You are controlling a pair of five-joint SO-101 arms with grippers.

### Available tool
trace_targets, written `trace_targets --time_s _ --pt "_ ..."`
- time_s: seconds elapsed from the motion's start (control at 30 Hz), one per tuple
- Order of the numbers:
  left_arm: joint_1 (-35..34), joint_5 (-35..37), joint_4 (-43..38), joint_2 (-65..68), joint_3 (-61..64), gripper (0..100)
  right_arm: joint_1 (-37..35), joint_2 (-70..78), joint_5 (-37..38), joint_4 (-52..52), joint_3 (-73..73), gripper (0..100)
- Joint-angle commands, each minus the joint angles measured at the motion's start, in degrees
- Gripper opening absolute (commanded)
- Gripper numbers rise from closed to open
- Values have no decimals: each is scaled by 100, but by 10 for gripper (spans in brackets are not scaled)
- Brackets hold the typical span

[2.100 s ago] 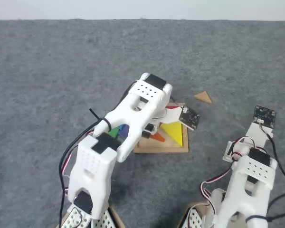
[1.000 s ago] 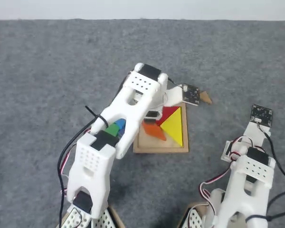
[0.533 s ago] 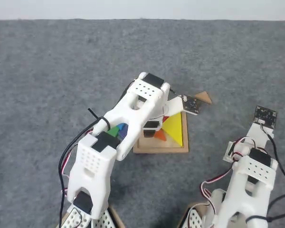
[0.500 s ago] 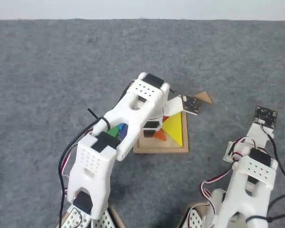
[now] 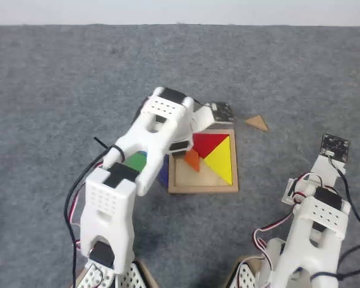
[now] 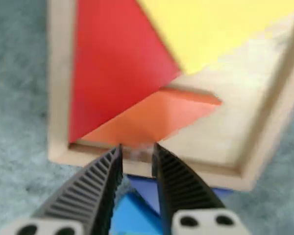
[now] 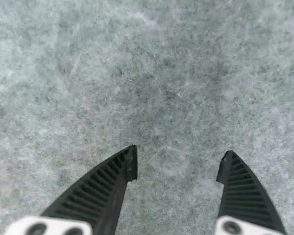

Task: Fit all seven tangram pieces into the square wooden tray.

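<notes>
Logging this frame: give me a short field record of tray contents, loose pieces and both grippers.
tray: square wooden tray on grey carpet
in tray: red triangle, yellow triangle, orange piece
outside tray: green piece and blue piece beside it, under the left arm; tan triangle on the carpet, apart
left gripper: at the tray rim by the orange piece, narrowly open, empty
right gripper: open over carpet

Grey, speckled carpet (image 5: 60, 78). Pale wooden tray (image 5: 204, 189). Red triangle (image 5: 210, 143), yellow triangle (image 5: 219, 162), orange piece (image 5: 192, 159), green piece (image 5: 135, 161), dark blue piece (image 5: 163, 176), tan triangle (image 5: 257, 123). White left arm (image 5: 111, 204) and right arm (image 5: 315, 222). Black and ridged: left gripper (image 6: 136, 149), right gripper (image 7: 179, 164).
</notes>
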Motion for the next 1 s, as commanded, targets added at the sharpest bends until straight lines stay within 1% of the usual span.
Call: trace_targets --time_s 0.0,0.07,0.3,0.53,0.63,0.7,0.77,0.83,0.97 --pt "-229 273 -220 9 -259 100 75 -242 -35 -110 -352 270" --pt "-273 325 -202 -26 -382 100 75 -242 -35 -110 -352 270" --pt "-255 343 466 -105 -1015 97 -31 -233 -35 -110 -334 270" --pt "-264 369 1002 -1055 -1130 83 -127 -224 -35 -110 -325 270" --pt "-422 826 1116 -1389 -1121 83 -136 -207 -35 -110 -325 270" --pt "-686 1213 1116 -1538 -1095 83 -136 -198 -35 -110 -325 270" --pt "-958 1371 985 -1723 -813 83 -136 -198 -35 -110 -316 270" --pt "-1196 1389 712 -2022 -251 83 -145 -198 -35 -110 -316 270" --pt "-1407 1670 -484 -3007 1640 83 -295 -189 -26 -101 -308 270"
